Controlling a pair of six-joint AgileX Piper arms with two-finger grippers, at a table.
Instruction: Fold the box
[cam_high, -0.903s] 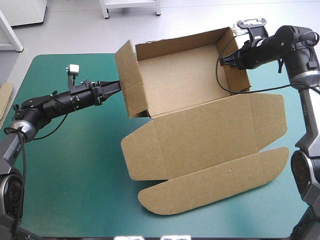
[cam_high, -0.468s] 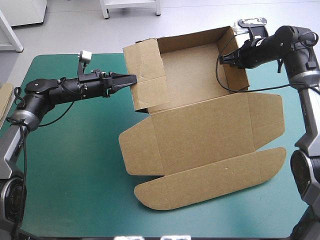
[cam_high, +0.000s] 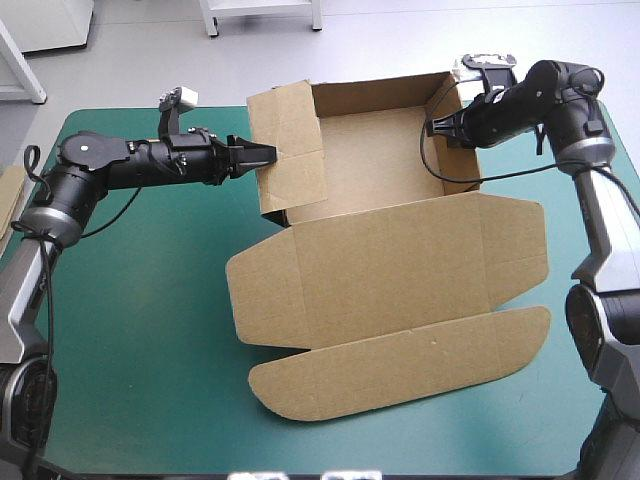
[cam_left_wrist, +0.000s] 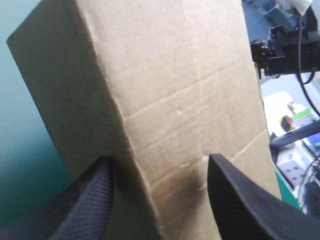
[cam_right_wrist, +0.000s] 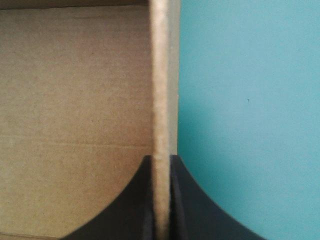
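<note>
High view: the box (cam_high: 385, 250) was seen at the table's (cam_high: 130, 330) far side, its right wall clamped by the right gripper (cam_high: 438, 128). The left wall, straddled by the wide left gripper (cam_high: 266, 155), was judged best pushed inward squarely.

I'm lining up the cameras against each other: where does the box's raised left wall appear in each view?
High view: the left wall stands at the left end of the box, with the left gripper at it.
Left wrist view: the left wall fills the picture, between the open fingers.
Right wrist view: not in it; the right gripper is shut on the opposite wall.
Shared landmark: the teal-green cover.
</note>
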